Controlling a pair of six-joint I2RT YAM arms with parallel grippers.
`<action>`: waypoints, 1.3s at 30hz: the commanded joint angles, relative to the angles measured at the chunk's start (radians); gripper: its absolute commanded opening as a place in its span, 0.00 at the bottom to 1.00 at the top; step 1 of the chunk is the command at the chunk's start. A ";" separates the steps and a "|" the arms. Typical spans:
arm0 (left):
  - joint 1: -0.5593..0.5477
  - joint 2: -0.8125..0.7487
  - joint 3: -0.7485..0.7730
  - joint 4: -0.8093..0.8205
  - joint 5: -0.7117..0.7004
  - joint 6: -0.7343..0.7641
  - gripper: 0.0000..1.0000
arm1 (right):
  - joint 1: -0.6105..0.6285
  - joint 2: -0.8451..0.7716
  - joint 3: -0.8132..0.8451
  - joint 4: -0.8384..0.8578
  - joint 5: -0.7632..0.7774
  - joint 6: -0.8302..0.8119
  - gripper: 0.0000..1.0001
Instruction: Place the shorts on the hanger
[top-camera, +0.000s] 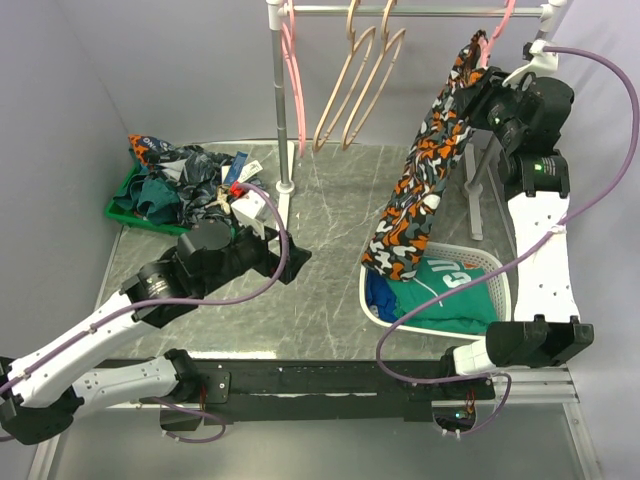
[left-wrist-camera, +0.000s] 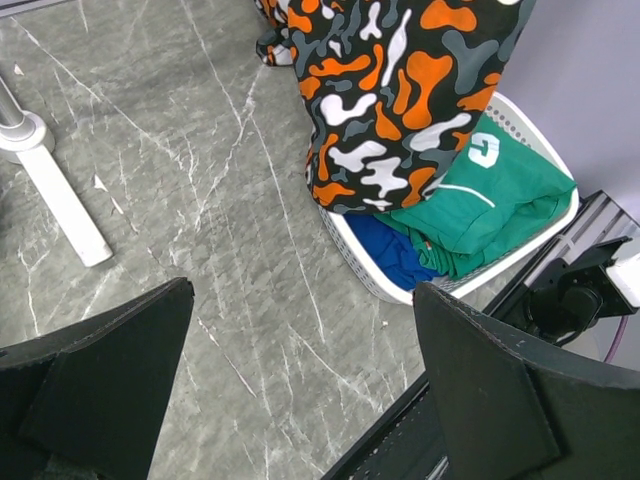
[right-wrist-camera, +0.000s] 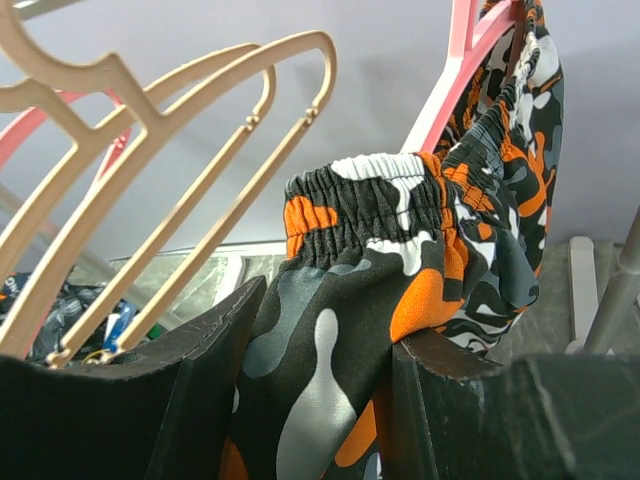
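- We find the right gripper (right-wrist-camera: 325, 330) clenched on the elastic waistband of the shorts (top-camera: 430, 180), beside the hanger (right-wrist-camera: 452, 75).
- Shorts hang down over the basket (top-camera: 495, 265).
- Left gripper (left-wrist-camera: 303, 300) stands wide apart above the table (left-wrist-camera: 200, 200), holding nothing.

Grey marble-veined tabletop (top-camera: 330, 200), plain pale walls (top-camera: 150, 60), white clothes rail stand (top-camera: 279, 100) at the back.

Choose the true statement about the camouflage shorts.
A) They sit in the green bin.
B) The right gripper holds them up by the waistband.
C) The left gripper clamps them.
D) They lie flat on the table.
B: the right gripper pinches the elastic waistband of the shorts, which hang down toward the white basket, while the left gripper is open and empty.
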 joint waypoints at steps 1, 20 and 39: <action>-0.003 0.009 0.043 0.028 0.020 -0.005 0.96 | -0.023 0.012 0.004 0.108 -0.020 -0.009 0.00; -0.003 0.040 0.034 0.048 0.040 -0.028 0.97 | -0.037 -0.052 -0.089 0.059 0.103 0.087 0.61; 0.002 0.069 0.049 0.022 0.055 -0.051 0.96 | 0.053 -0.682 -0.711 -0.171 0.069 0.337 0.79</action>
